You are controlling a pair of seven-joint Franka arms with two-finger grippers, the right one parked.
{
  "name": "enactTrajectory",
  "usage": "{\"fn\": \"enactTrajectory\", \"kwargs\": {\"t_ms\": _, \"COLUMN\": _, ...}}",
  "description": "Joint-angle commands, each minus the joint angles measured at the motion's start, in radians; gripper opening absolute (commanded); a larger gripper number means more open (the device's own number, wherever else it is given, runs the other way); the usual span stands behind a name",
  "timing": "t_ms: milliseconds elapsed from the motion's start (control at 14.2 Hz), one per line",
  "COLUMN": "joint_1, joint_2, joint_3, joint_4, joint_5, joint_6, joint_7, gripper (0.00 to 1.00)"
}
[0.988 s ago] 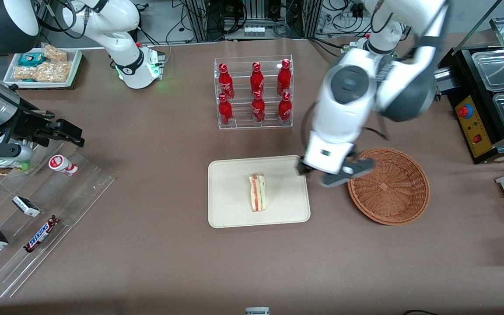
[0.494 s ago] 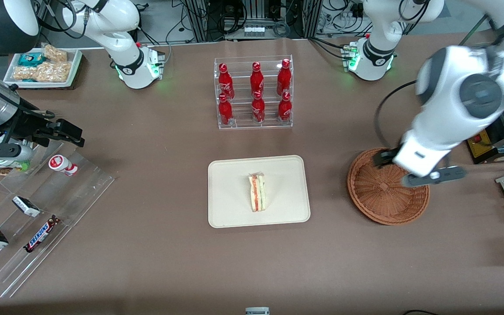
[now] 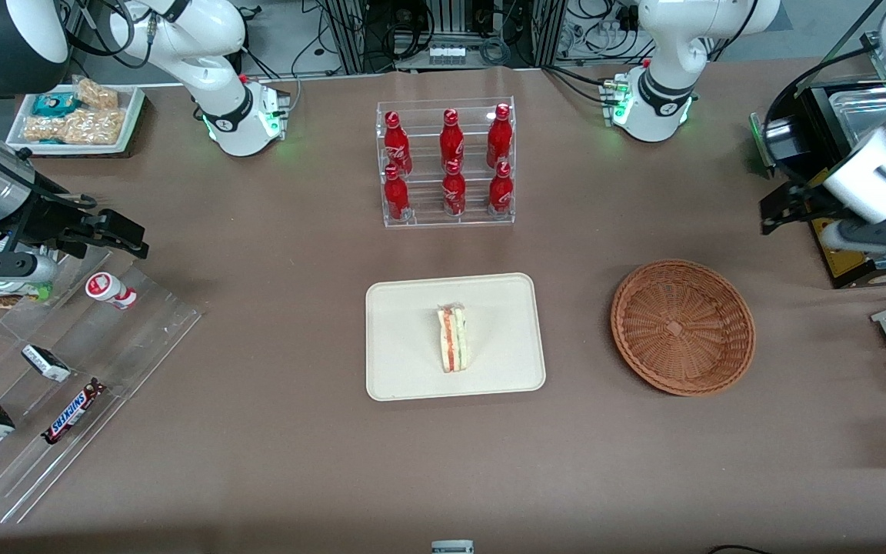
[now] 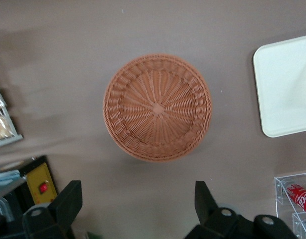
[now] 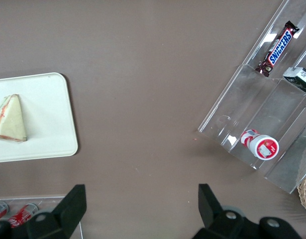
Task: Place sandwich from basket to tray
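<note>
With the sandwich (image 3: 452,338) resting on the tray (image 3: 412,377), the gripper (image 4: 138,206) has swung clear past the empty basket (image 3: 682,327), jaws wide, so the task looks done

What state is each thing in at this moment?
sandwich: lying on the tray, free of any grip
tray: holds only the sandwich
basket: empty
gripper: open, holding nothing, raised above the table beside the basket
cola bottles: upright in their rack
</note>
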Motion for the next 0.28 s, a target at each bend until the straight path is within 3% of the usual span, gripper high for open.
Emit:
{"fn": "enactTrajectory", "kwargs": {"t_ms": 0, "joint_1": 0.018, "joint_2": 0.036, "joint_3": -0.008, "joint_4": 0.069, "joint_5": -0.014, "joint_6": -0.016, "joint_7": 0.052, "gripper": 1.0}}
{"fn": "enactTrajectory", "kwargs": {"t_ms": 212, "joint_1": 0.018, "joint_2": 0.025, "joint_3": -0.007, "joint_4": 0.072, "joint_5": -0.017, "joint_6": -0.034, "joint_7": 0.042, "gripper": 1.0}}
